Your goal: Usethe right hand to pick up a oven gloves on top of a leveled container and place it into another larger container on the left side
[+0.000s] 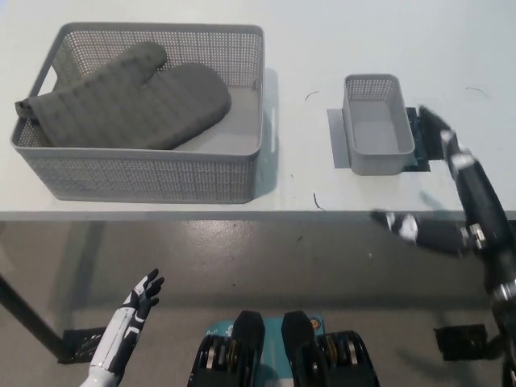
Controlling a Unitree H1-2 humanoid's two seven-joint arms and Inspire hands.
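One grey oven glove lies inside the large grey mesh basket [145, 173] on the table's left. To its right stands a small grey mesh container [377, 133], with nothing in it. My black right hand [455, 210] is open at the right edge, fingers spread, low over the table's front edge and apart from the small container. My white left hand [133, 310] rests open at the lower left, below the table.
The white table [306, 64] ends at a front edge across the middle of the view, with grey floor below. A dark flat piece [421, 133] lies beside the small container.
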